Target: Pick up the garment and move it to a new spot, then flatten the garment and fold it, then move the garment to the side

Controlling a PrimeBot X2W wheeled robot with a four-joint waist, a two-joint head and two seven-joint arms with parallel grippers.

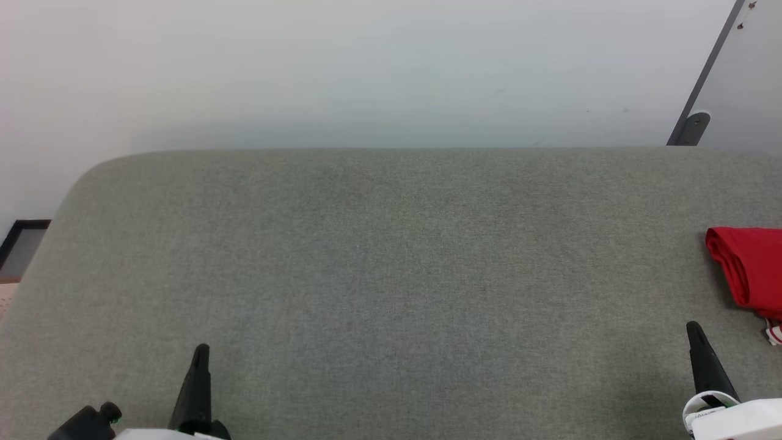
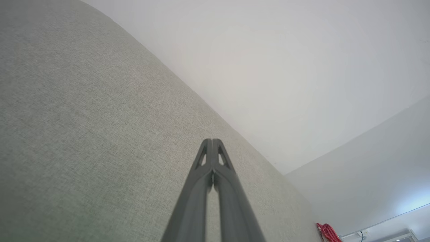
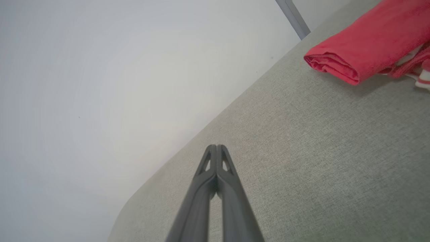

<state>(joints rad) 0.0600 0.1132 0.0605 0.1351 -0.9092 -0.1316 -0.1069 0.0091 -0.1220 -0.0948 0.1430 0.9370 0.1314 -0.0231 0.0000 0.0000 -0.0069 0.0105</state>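
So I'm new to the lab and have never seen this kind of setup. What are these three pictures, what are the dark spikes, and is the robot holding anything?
The pictures come from three cameras on one two-armed robot. The head view looks down on a grey fabric surface. The dark spikes are the robot's grippers: the left gripper at the lower left, the right gripper at the lower right. The other two pictures are taken from each wrist, looking along that gripper's own two fingers. In both, the fingers are pressed together with nothing between them, so nothing is held. On the surface lies the garment, a folded red shirt at the right edge, apart from the right gripper. It appears closer in the right wrist view.
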